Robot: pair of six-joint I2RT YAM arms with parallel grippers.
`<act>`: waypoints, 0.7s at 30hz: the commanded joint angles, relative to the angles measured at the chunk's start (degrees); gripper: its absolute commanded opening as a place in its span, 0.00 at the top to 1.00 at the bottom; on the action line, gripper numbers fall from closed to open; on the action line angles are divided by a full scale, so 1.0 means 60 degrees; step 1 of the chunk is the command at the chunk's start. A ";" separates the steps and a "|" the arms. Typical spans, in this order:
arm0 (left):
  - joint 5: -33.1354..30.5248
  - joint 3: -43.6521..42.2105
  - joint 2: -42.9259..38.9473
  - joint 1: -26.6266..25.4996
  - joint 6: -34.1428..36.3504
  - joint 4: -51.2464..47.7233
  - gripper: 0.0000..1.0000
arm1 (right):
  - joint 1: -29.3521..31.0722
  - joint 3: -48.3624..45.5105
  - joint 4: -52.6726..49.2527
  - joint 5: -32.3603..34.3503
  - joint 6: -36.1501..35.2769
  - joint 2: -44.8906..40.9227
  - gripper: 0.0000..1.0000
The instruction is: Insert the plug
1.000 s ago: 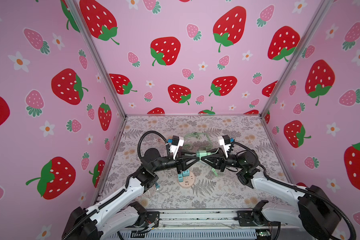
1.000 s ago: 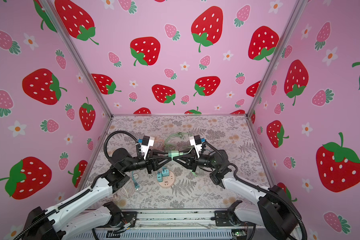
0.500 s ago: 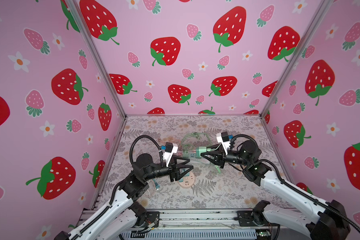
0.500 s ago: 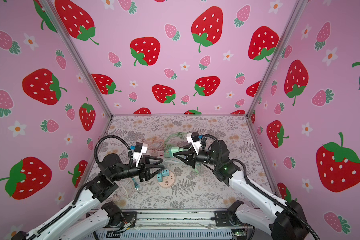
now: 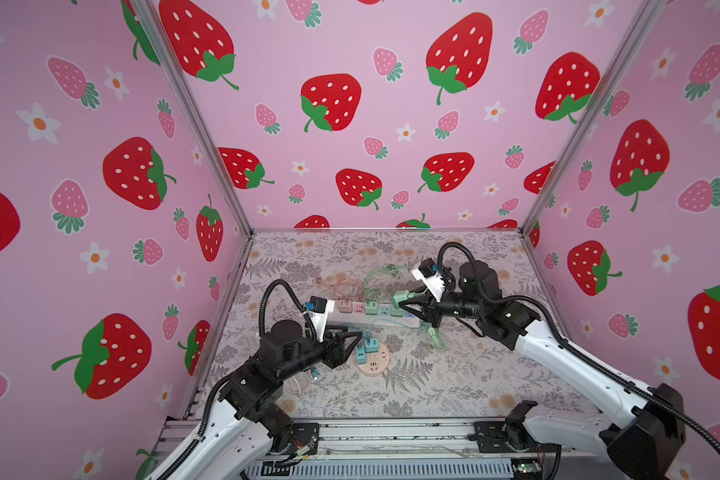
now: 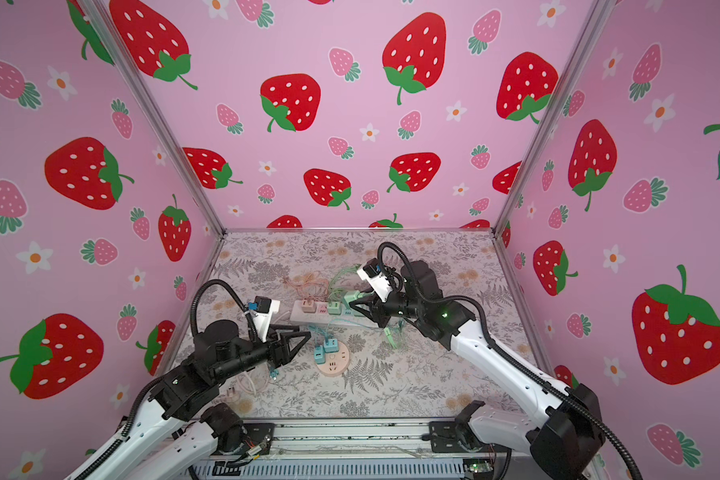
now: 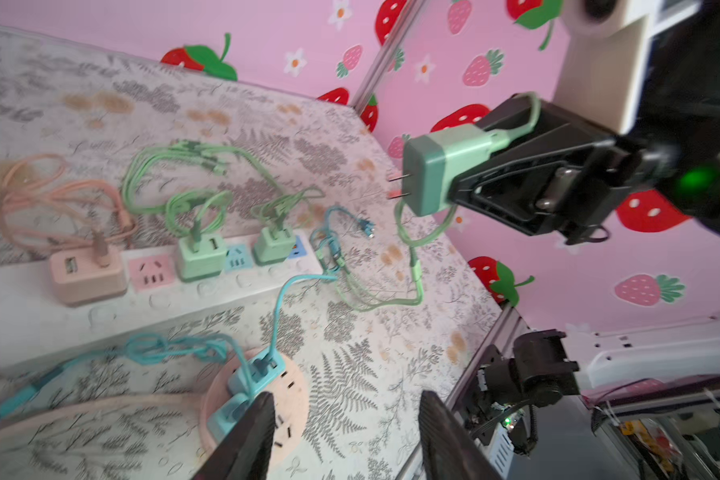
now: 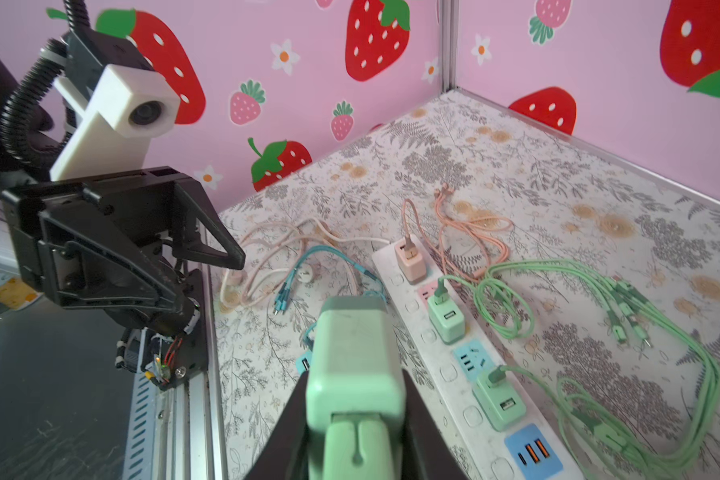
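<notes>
In both top views the right gripper (image 5: 404,306) is clamping a green plug (image 5: 400,298) and holding it in the air near the right end of a long white power strip (image 5: 346,318). The strip is lying across the middle of the floral-printed bench (image 5: 454,395). The left gripper (image 5: 356,336) is hovering with its jaws moderately apart and empty, just beside a round pink socket disc (image 5: 378,368) nearer the front edge. Two blue adapters (image 5: 371,345) are sitting plugged into that disc.

In the left wrist view the plug is showing as a rounded, matte plastic block. Its two thin metal prongs (image 7: 400,185) are pointing sideways, clear of the strip, and its green cable (image 7: 412,266) is looping down to the bench. The strip is carrying a peach adapter (image 7: 86,274) and two green adapters (image 7: 198,257), with pink and blue socket faces lying bare between them.

In the right wrist view the plug is filling the gap between the black fingers (image 8: 285,436). Thin green cords (image 8: 504,307) are lying coiled beyond the strip, toward the far edge.
</notes>
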 commanded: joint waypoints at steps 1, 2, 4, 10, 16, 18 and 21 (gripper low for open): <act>-0.0917 -0.0029 0.0390 0.0030 -0.0655 -0.0954 0.43 | 0.0325 0.0469 -0.1703 0.0546 -0.1048 0.0430 0.88; -0.0971 -0.0095 0.0501 0.0039 -0.0771 -0.0960 0.44 | 0.0410 0.0532 -0.1907 0.0594 -0.1074 0.0594 0.88; -0.1028 -0.0249 0.0633 0.0055 -0.1004 -0.0901 0.45 | 0.0543 0.0610 -0.2174 0.0474 -0.1163 0.0854 0.88; -0.1040 -0.0642 0.0771 0.0068 -0.1324 -0.0844 0.46 | 0.1362 0.0664 -0.2974 0.0511 -0.2430 0.1408 0.87; -0.0945 -0.1103 0.1113 0.0081 -0.1607 -0.0694 0.50 | 0.2199 0.0761 -0.3415 0.1687 -0.4200 0.2206 0.87; -0.0714 -0.1294 0.1289 0.0085 -0.1708 -0.0425 0.51 | 0.2268 0.1004 -0.3581 0.1686 -0.4485 0.2577 0.87; -0.0374 -0.1587 0.1577 0.0081 -0.1859 0.0224 0.53 | 0.2405 0.1307 -0.3678 0.1714 -0.4732 0.3107 0.87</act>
